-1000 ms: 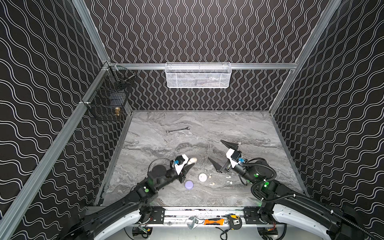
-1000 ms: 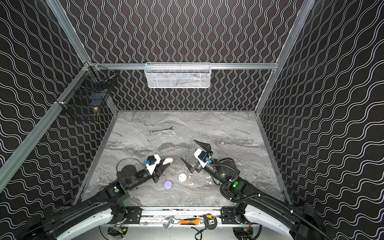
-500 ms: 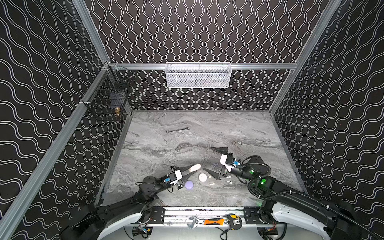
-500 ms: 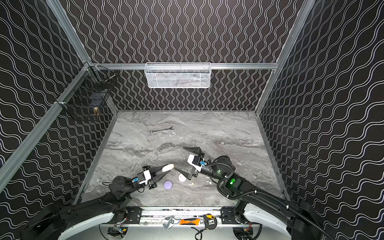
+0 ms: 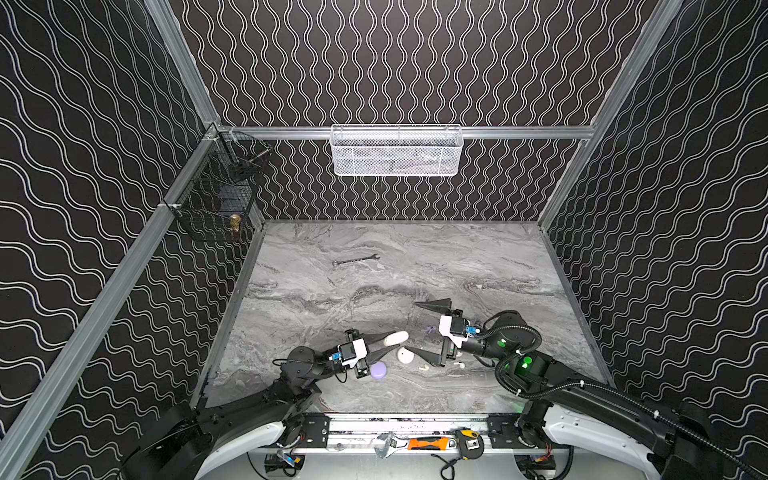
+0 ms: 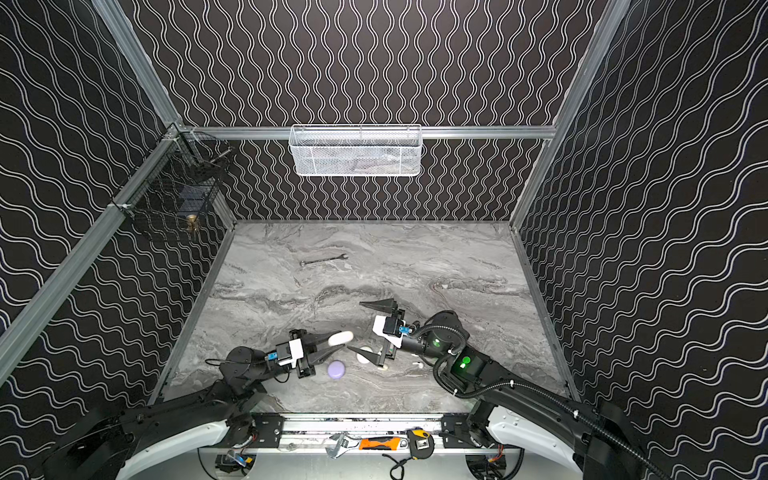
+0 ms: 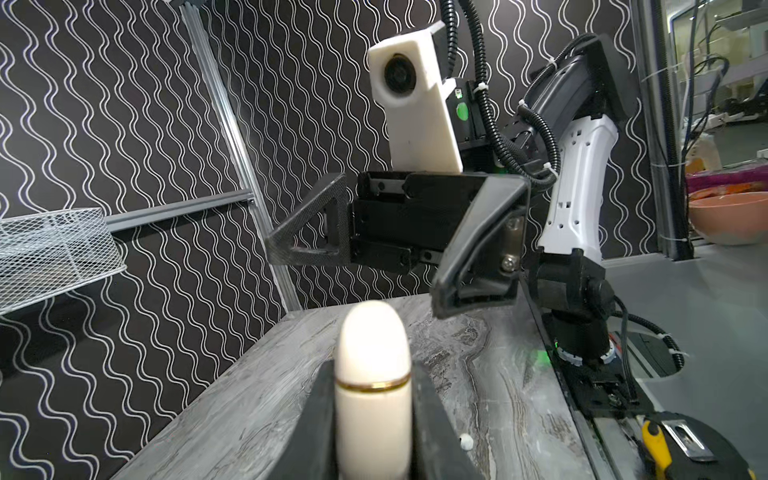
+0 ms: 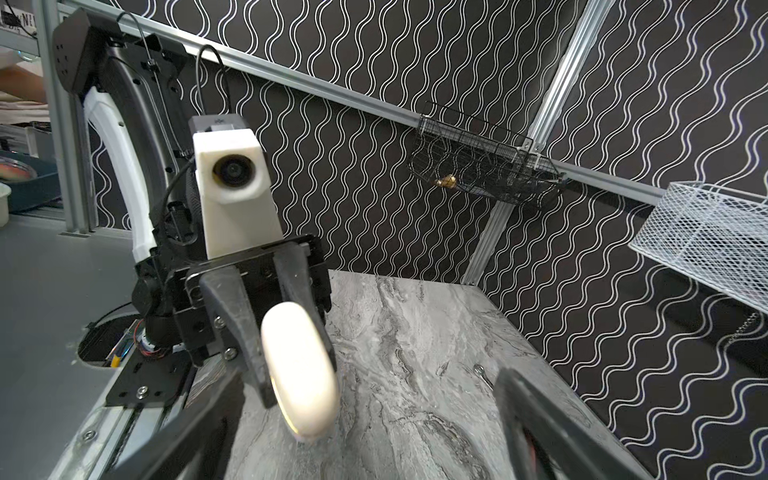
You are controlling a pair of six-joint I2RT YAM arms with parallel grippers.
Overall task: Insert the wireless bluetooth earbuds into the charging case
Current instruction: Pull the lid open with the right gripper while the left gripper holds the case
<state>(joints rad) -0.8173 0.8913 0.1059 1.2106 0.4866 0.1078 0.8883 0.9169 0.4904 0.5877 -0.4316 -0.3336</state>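
Note:
My left gripper [image 5: 391, 340] is shut on a cream charging case [image 5: 395, 338] with a gold seam, held off the table; the same case fills the left wrist view [image 7: 372, 374] and shows in the right wrist view [image 8: 299, 370]. My right gripper [image 5: 413, 327] faces it from the right, open and empty, its fingers [image 5: 432, 305] spread wide just beyond the case. On the table lie a white round case [image 5: 405, 354], a lavender round case [image 5: 378, 370], white earbuds [image 5: 423, 368] [image 5: 459, 365] and a lavender earbud [image 5: 430, 329].
A wrench [image 5: 355, 260] lies mid-table toward the back. A white mesh basket [image 5: 397, 150] hangs on the back wall and a black wire basket [image 5: 220, 195] on the left wall. Hand tools [image 5: 415, 444] sit on the front rail.
The left arm has risen and carried the cream case right. The right gripper has moved left and toward the front, so the two now face each other closely.

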